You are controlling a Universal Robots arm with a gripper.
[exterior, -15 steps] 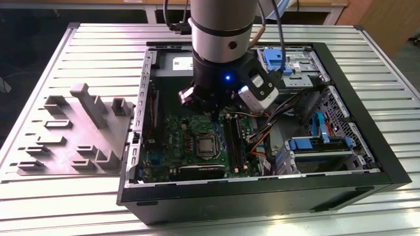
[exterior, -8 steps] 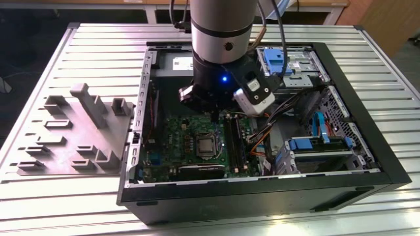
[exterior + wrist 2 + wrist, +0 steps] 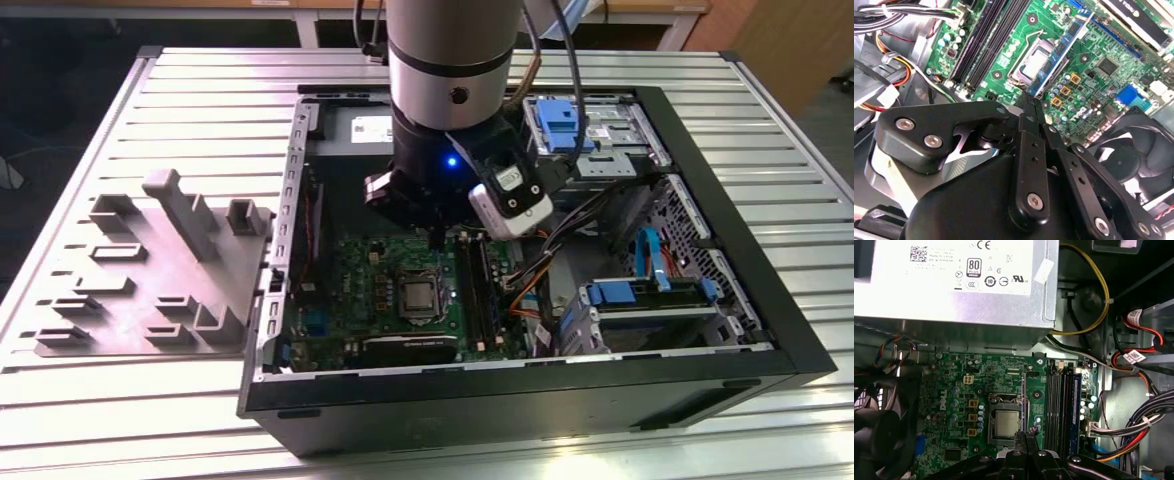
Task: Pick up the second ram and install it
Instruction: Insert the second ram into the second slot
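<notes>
The thin, flat, dark-blue second ram [image 3: 1061,47] could come down off-line and jam on a socket edge or strike the square silver processor [image 3: 1005,421]; it hangs over that chip, beside the long black slot sockets [image 3: 1055,405], not above them; the black two-fingered gripper [image 3: 1029,100] is pressed together, pinching the stick between its tips.

Exterior view overlooked the whole computer case [image 3: 534,395]; both wrist views, seemingly either side of the gripper [image 3: 1029,98] [image 3: 1022,434], shared the motherboard [image 3: 1094,45] [image 3: 954,390] beyond its jaws.
</notes>
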